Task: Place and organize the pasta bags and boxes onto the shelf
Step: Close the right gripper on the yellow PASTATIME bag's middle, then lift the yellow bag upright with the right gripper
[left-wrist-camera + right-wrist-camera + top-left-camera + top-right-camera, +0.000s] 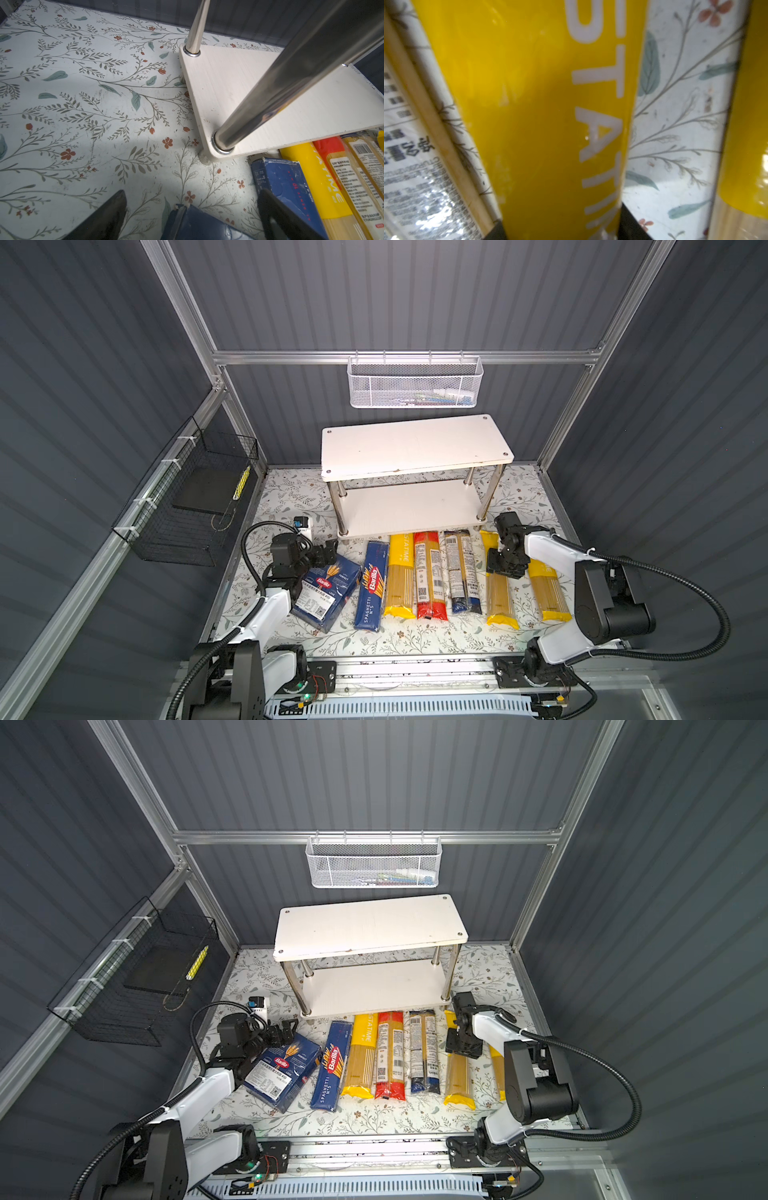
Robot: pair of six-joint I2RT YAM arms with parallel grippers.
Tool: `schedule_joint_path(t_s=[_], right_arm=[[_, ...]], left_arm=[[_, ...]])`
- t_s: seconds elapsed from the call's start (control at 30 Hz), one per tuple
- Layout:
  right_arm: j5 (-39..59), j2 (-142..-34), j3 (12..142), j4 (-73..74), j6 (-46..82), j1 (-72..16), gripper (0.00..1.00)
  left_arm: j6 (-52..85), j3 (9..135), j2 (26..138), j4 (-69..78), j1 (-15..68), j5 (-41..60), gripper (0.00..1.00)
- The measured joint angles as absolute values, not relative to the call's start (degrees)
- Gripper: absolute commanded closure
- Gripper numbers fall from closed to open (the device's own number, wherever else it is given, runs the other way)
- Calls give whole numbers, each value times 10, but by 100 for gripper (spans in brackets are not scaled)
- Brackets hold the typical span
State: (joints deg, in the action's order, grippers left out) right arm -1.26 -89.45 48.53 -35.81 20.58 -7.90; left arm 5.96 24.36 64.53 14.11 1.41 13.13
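The white two-tier shelf (415, 445) (370, 928) stands at the back with both boards bare; its lower board (239, 83) shows in the left wrist view. In front lie the wide Barilla box (328, 593) (282, 1071), the narrow spaghetti box (372, 587) (284, 182), a yellow bag (401, 576), a red-ended bag (430, 576), a blue-ended bag (461, 572) (409, 166) and two more yellow bags. My left gripper (330, 551) (193, 199) hangs open over the wide box's far corner (199, 224). My right gripper (505, 570) (560, 226) is shut on a yellow PASTATIME bag (498, 597) (539, 104), a finger at each side.
A white mesh basket (415, 383) hangs on the back rail above the shelf. A black wire basket (187, 506) is fixed to the left wall. A small white device (303, 524) sits on the left gripper. The last yellow bag (550, 593) (749, 124) lies beside the right arm.
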Motion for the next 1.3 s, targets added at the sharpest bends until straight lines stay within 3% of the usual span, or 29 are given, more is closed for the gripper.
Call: schedule_joint_path(t_s=[0.67, 0.97, 1.3], right_arm=[[32, -811, 433, -339, 209, -68, 82], [61, -785, 420, -327, 210, -56, 85], [133, -727, 415, -304, 215, -28, 95]], left_arm=[[60, 244, 645, 136, 14, 124, 1], [60, 244, 645, 136, 14, 120, 1], [60, 244, 645, 131, 14, 120, 1]])
